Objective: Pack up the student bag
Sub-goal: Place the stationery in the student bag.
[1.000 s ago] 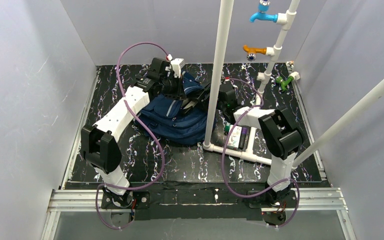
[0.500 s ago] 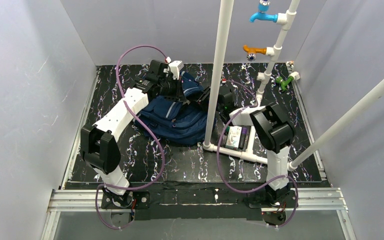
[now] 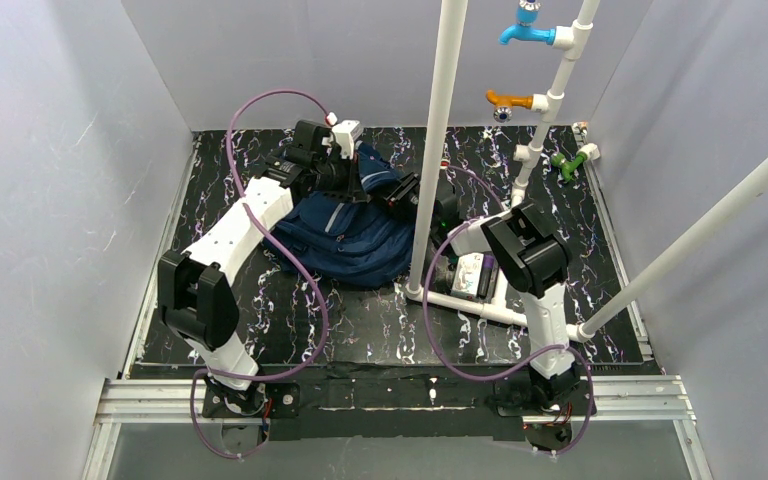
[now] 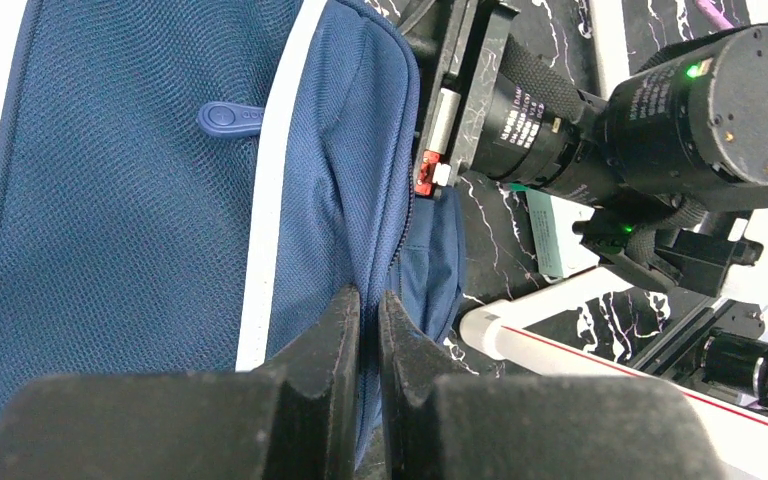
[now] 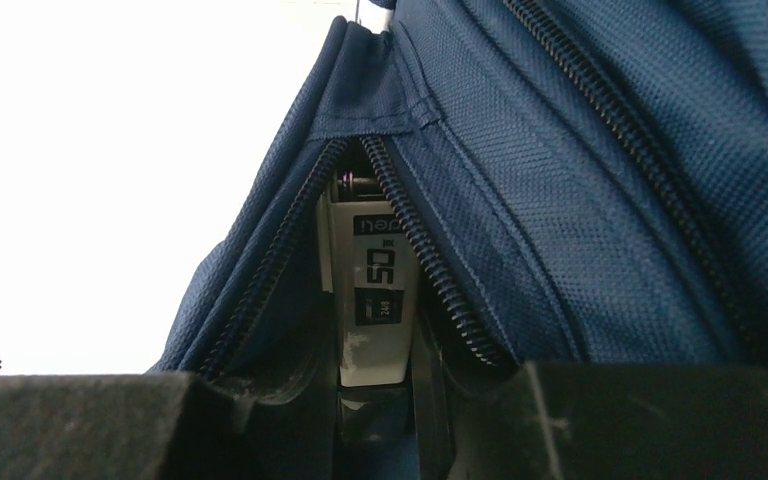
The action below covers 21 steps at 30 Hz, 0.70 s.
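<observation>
Right arm (image 3: 520, 250) swung left toward the bag (image 3: 350, 245), right pincer (image 5: 375, 390) clamped on a white box (image 5: 370, 290) in its zip opening, left pincer (image 4: 370, 320) pinched on the bag's raised edge, bag lying on the counter (image 3: 360, 330).

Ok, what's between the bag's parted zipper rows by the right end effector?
A white box marked 50, held by the right end effector; right wrist view.

Navy student bag (image 3: 352, 243), grey stripes, slumped at centre of table (image 3: 260, 322), far end raised, zip opening parted.
</observation>
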Tool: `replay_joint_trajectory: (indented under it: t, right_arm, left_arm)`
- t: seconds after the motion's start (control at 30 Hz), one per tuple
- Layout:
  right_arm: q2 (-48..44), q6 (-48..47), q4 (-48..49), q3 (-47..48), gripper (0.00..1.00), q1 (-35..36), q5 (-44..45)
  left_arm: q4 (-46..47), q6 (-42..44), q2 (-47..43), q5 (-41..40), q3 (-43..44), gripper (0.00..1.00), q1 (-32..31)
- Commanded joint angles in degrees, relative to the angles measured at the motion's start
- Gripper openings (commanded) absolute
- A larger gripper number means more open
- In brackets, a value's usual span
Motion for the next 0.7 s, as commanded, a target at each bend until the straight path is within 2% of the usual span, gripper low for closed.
replay_joint_trajectory:
  t: [0.0,0.13,0.23,0.27,0.4,0.47,0.57,0.63,0.67]
  right_arm:
    - [1.7,-0.3,6.5,7.1,0.21,-2.2,3.6]
    - [-5.5,-6.1,-8.9,3.3,0.42,-1.8,0.4]
    - [-9.2,-12.9,-20.5,2.7,0.5,-2.0,-3.6]
    - [-10.4,-15.4,-24.5,2.7,0.55,-2.1,-3.9]
    - [-12.5,-22.8,-33.2,3.5,0.69,-2.7,-7.2]
    - [-12.7,-25.7,-38.7,4.8,0.71,-3.2,-9.0]
    - [-15.6,-28.2,-41.0,2.9,0.7,-3.3,-8.2]
    - [-16.3,-29.0,-40.7,2.0,0.63,-3.1,-8.5]
    - [-16.4,-29.2,-39.0,1.6,0.56,-3.0,-8.5]
  left_arm:
    - [-0.7,-0.1,-8.2,7.6,0.3,0.0,-1.0]
    - [-0.2,-0.6,-8.2,7.0,0.5,0.0,-0.7]
    - [0.6,-1.6,-7.6,7.4,1.0,0.0,-0.6]
    - [1.0,-1.9,-7.5,7.6,1.1,0.0,-0.5]
    - [1.7,-2.7,-7.3,8.1,1.4,0.0,-0.5]
    - [1.7,-2.6,-7.7,7.9,1.2,0.0,-0.4]
    - [1.8,-2.7,-8.1,8.0,0.6,0.0,-0.2]
    - [1.9,-2.7,-8.2,8.1,0.2,0.0,-0.1]
    - [1.9,-2.9,-8.2,8.4,0.1,0.0,-0.1]
